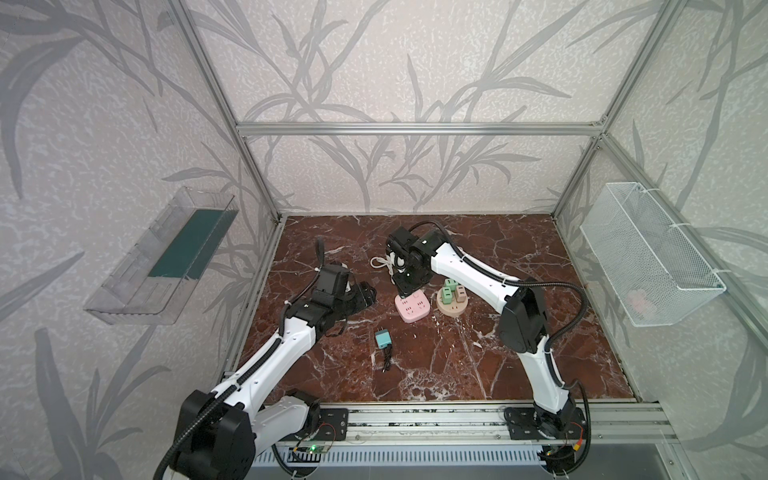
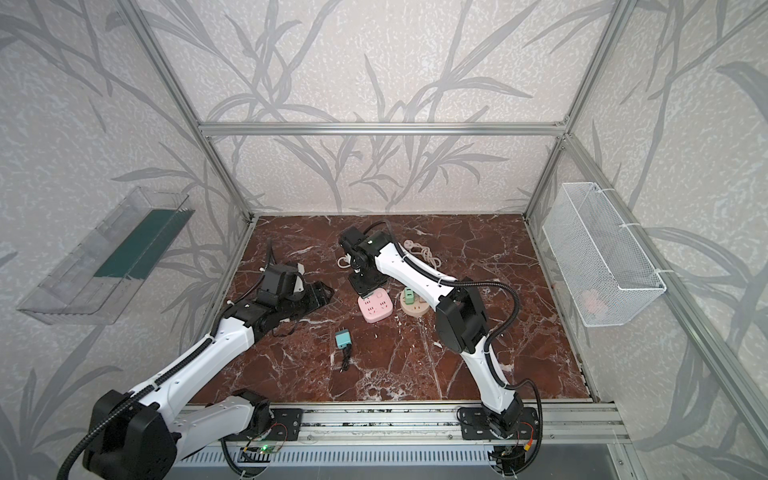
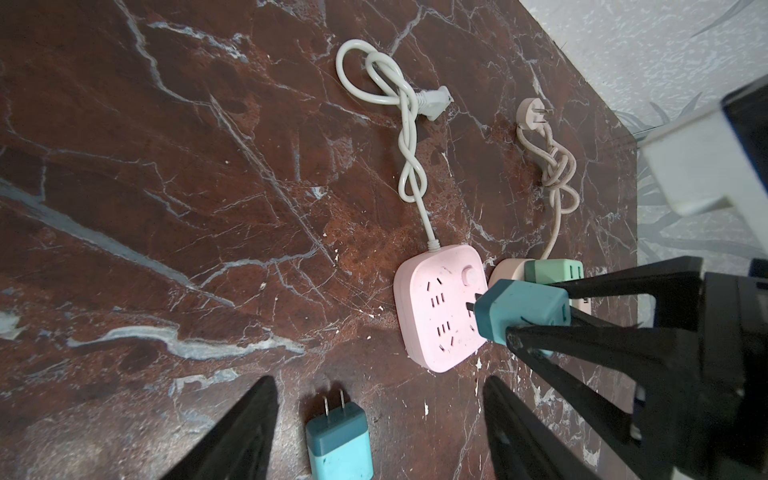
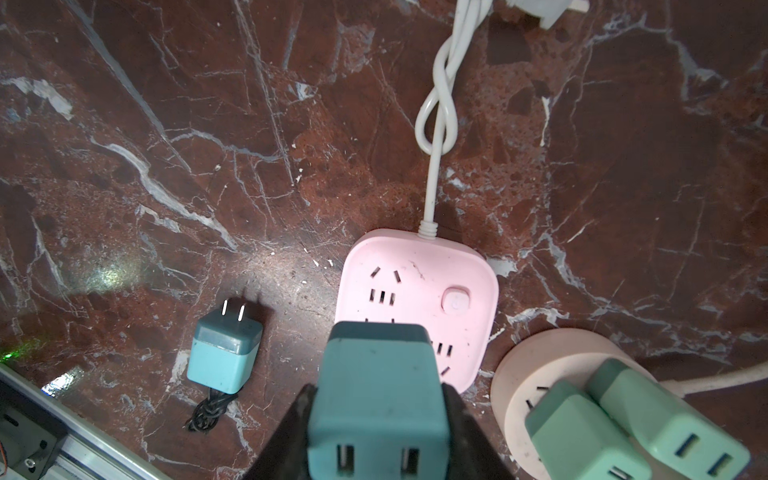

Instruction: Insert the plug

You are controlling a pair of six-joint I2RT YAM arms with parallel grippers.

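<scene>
Gripping the plug (image 4: 376, 374), the right gripper (image 3: 532, 311) is holding it just over the strip (image 4: 415, 282), its prongs still clear of the sockets. The left gripper (image 3: 378, 384) is hovering wide open, its fingers (image 3: 249, 424) cut off.

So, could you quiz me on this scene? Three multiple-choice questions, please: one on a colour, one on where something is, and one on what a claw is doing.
1. What colour is the square power strip?
A) black B) pink C) yellow

2. Where is the loose teal charger?
A) plugged into the strip B) hanging on the wall C) lying on the table, apart from the strip

3. What is the right gripper doing?
A) shut on a second teal charger B) open and empty C) resting flat on the table

Answers: B, its casing is pink in every view. C, it lies on the marble with its prongs bare. A, it clamps that charger just over the strip.
</scene>
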